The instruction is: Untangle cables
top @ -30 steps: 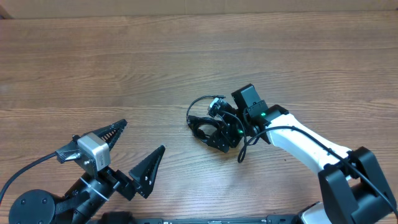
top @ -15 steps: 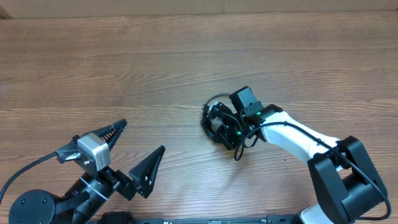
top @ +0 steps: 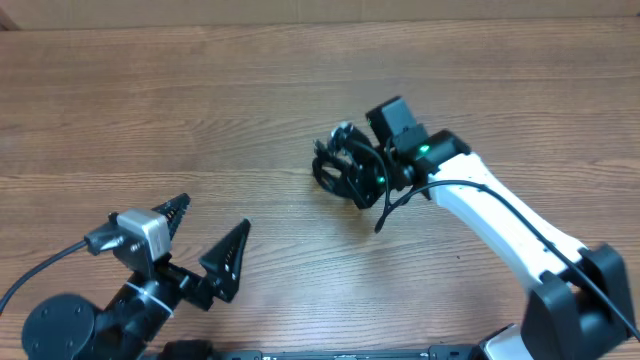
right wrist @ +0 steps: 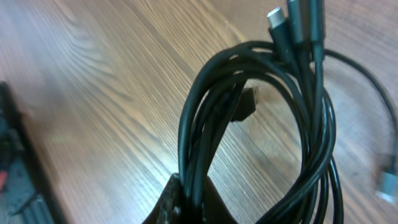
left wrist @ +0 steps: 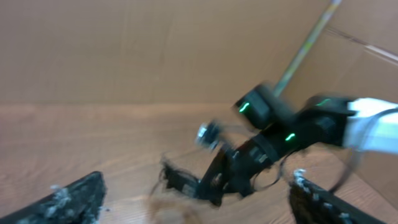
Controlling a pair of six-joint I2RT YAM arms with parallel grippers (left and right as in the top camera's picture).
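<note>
The cables [top: 333, 160] are a bundle of thin black looped cords near the middle of the table. My right gripper [top: 356, 186] is shut on the bundle. In the right wrist view the cables [right wrist: 261, 124] rise as a loop out of the right gripper [right wrist: 193, 200], with the plug ends [right wrist: 292, 18] at the top. My left gripper [top: 214, 214] stands open at the near left, well apart from the bundle, with nothing between its fingers. The left wrist view is blurred; there the cables [left wrist: 180, 180] hang ahead of the left gripper [left wrist: 199, 205].
The wooden table [top: 200, 90] runs out of view to the left and right. A cardboard wall [left wrist: 124, 50] stands along its far edge. A loose cord end with a plug [right wrist: 388, 183] hangs in the air to the right of the loop.
My right gripper has shut on the cables and carried them a little toward the far side. The left gripper has shifted slightly left, and its fingers stand a bit closer together.
</note>
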